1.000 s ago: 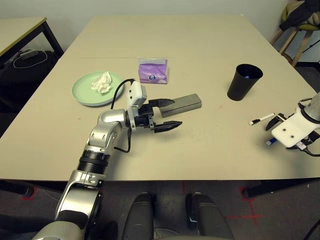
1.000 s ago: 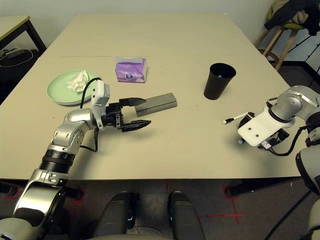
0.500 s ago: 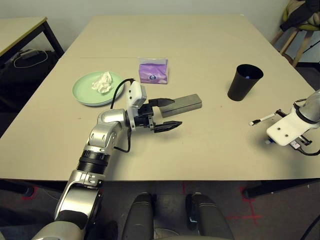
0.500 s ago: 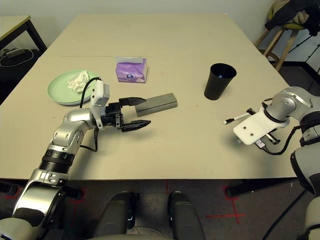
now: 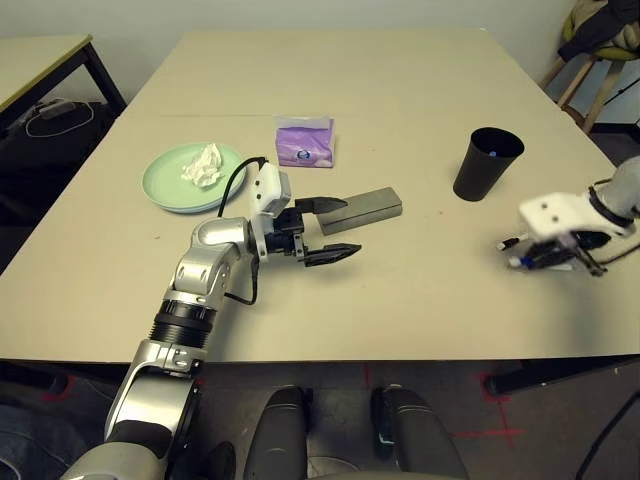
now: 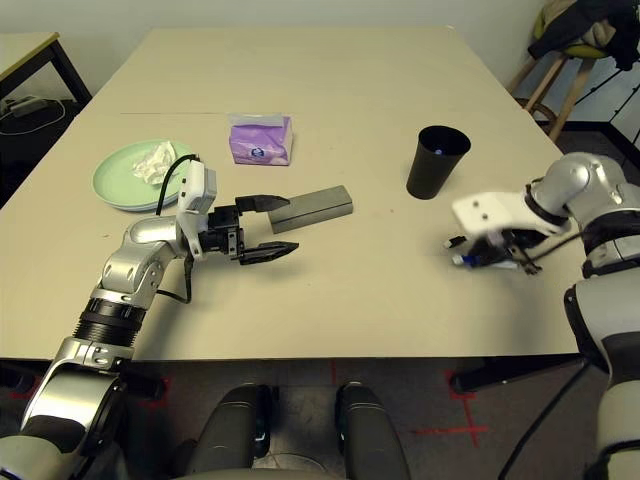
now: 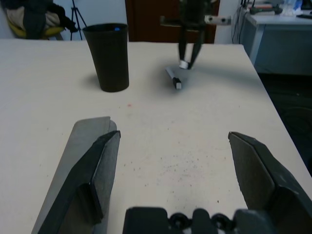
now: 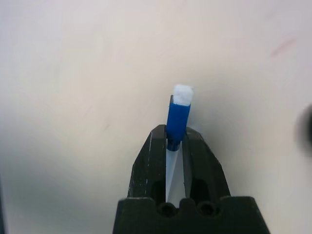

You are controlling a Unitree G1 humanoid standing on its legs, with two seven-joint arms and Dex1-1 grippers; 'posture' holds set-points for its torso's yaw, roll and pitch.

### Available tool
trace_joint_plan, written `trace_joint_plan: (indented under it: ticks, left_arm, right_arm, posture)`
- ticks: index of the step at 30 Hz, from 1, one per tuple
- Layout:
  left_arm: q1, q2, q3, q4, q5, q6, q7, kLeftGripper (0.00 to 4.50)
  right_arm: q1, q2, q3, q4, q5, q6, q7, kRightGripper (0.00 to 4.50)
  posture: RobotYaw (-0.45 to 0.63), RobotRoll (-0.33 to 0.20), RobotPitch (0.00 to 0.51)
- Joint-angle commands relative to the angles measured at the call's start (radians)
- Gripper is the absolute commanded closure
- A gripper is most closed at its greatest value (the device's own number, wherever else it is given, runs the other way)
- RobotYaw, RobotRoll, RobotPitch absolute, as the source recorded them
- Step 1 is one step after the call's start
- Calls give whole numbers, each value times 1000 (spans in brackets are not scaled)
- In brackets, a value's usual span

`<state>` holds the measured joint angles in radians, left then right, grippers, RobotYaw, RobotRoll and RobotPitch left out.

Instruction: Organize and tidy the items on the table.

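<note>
Beige table (image 5: 400,290) bears a glossy black cup (image 5: 486,165).

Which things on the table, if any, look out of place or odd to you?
The crumpled white tissue looks like litter left on the light-green plate. A black-capped pen also lies loose on the tabletop, away from the black cup. I notice no spill or damage.

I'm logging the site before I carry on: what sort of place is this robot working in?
Probably a lab or test workspace: a large plain table set with a few everyday items, red tape marks on the floor, and a tripod beyond the table.
</note>
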<state>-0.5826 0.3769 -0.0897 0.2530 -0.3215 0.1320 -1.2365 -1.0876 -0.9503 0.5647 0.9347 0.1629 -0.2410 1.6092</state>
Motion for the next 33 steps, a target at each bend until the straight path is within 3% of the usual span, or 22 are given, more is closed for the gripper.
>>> trace_joint_plan:
  ticks: [1, 6, 9, 12, 19, 24, 33]
  left_arm:
    - [-1, 5, -11, 0, -6, -8, -11, 0]
    - [-9, 2, -13, 10, -5, -12, -16, 0]
    - [-19, -3, -16, 22, 15, -24, 8, 0]
    - [-28, -8, -15, 34, 23, -36, 21, 0]
    - [-41, -21, -7, 44, -2, -50, 18, 0]
    - [-50, -43, 12, 42, -12, -13, 72, 0]
    - [-82, -45, 16, 84, 29, -61, 144, 0]
  right_arm:
    - [29, -22, -32, -179, 242, 241, 5, 4203]
    - [86, 90, -292, -230, 339, 421, -62, 4203]
    - [147, 185, -439, -266, 361, 430, -252, 4203]
    - [190, 246, -535, -297, 354, 420, -371, 4203]
    - [175, 371, -739, -325, 387, 386, -612, 4203]
    - [163, 404, -826, -355, 396, 370, -703, 4203]
    - [139, 384, -878, -324, 334, 318, -860, 4203]
  posture:
    - [169, 0, 103]
    - [160, 0, 101]
    - [152, 0, 98]
    - [145, 0, 98]
    - [143, 0, 93]
    - [143, 0, 91]
    - [139, 0, 91]
